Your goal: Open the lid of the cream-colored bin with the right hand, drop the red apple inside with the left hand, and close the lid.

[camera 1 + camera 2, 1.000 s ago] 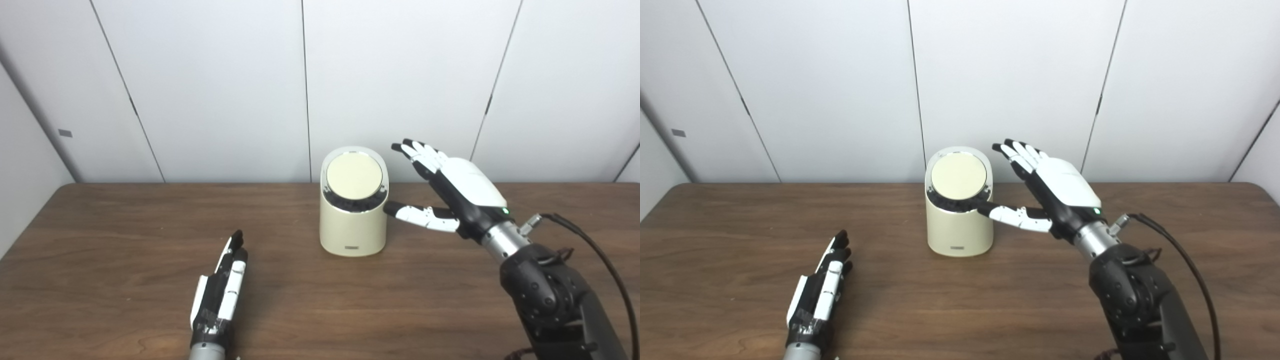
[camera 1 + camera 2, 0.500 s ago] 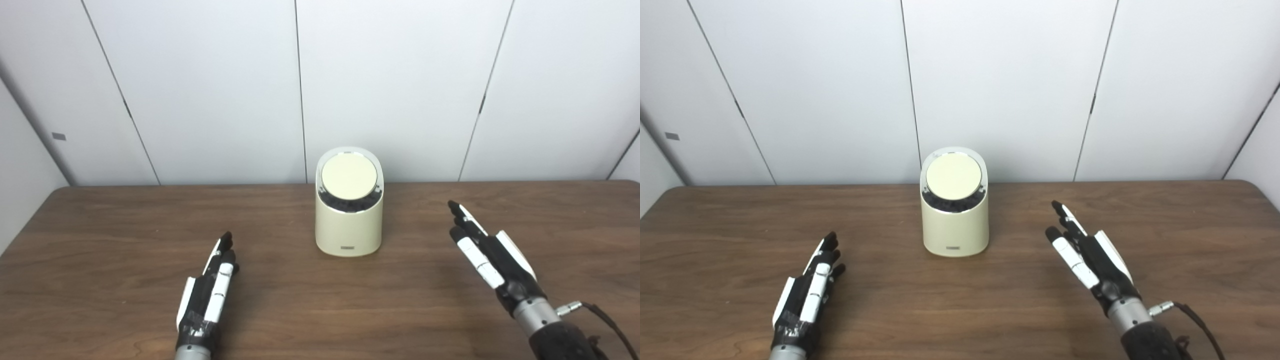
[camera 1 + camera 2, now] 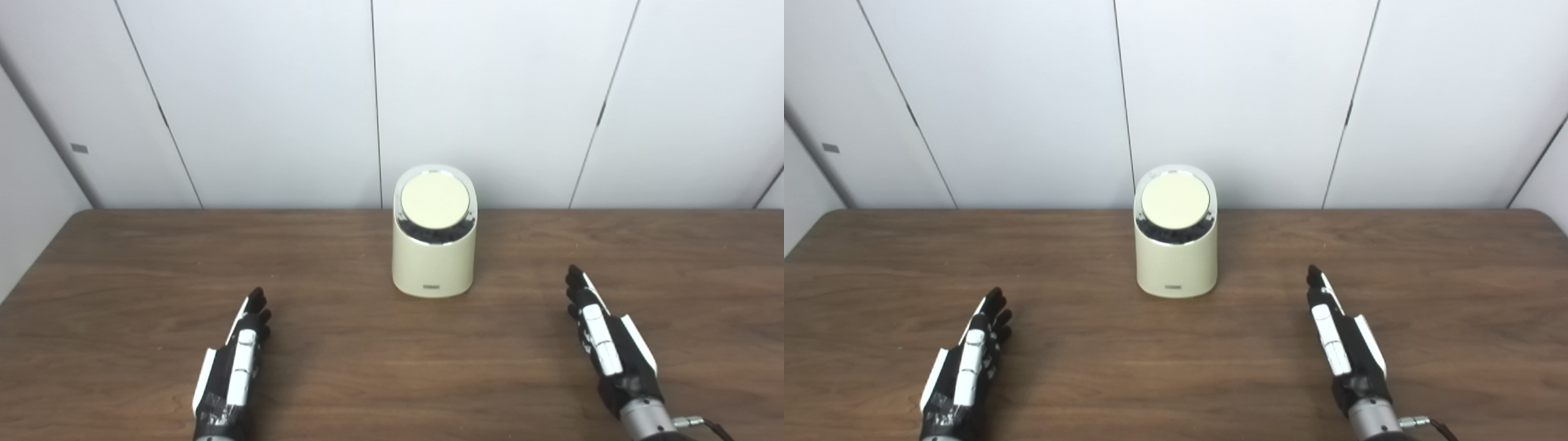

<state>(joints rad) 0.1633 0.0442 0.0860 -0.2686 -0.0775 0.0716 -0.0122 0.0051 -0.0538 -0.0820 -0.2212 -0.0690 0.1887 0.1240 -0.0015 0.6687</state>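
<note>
The cream-colored bin [image 3: 433, 233] stands upright at the middle back of the wooden table [image 3: 343, 367], its round slanted lid [image 3: 435, 201] shut. No red apple shows in either view. My left hand [image 3: 233, 367] lies low over the table at the front left, fingers straight and together, holding nothing. My right hand [image 3: 603, 343] lies the same way at the front right, edge-on, fingers stretched forward and empty. Both hands are well apart from the bin.
White wall panels [image 3: 490, 92] rise right behind the table's far edge. The bin is the only object on the table top.
My right hand has drawn back from beside the bin's lid, down and toward me, to the front right. The left hand slid slightly back. The camera shifted a little.
</note>
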